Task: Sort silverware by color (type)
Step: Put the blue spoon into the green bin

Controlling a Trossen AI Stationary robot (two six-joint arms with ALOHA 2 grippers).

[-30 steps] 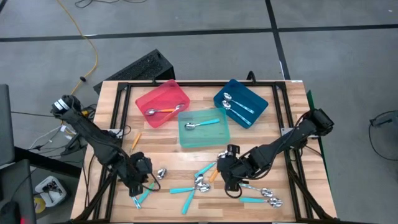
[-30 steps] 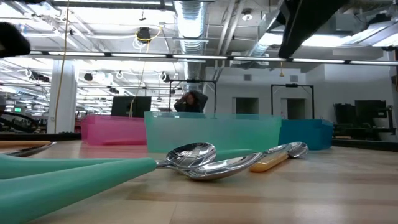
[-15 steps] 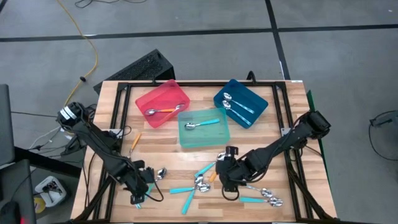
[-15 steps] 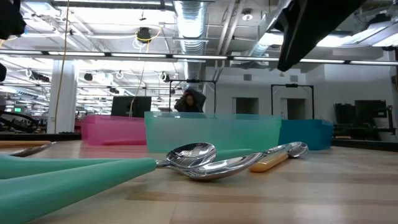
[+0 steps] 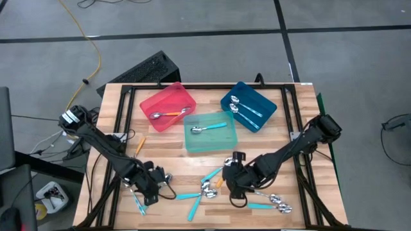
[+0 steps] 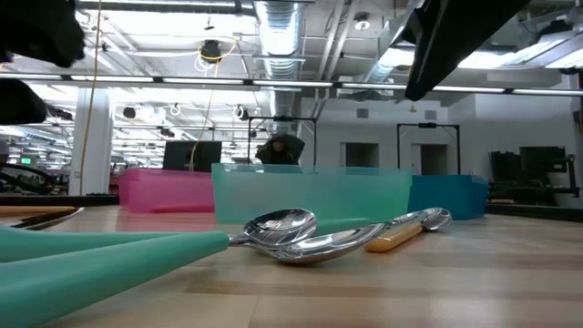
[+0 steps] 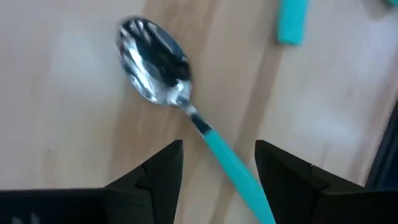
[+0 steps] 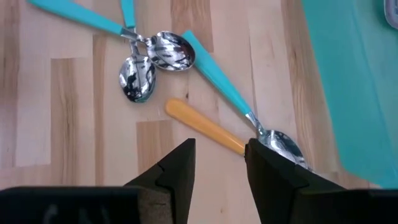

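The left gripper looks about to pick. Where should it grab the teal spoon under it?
Grip the thin teal handle just behind the bowl, coming straight down. The spoon lies flat, its handle already running between the left gripper's open fingers.

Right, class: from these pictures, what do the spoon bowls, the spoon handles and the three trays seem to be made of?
Spoon bowl: apparently polished metal; it mirrors its surroundings.
Teal handle: probably plastic or a coating; flat, even colour, no reflections.
Teal tray: looks like translucent plastic; light passes through the wall.
Red tray and blue tray: likely plastic too, uniformly coloured.
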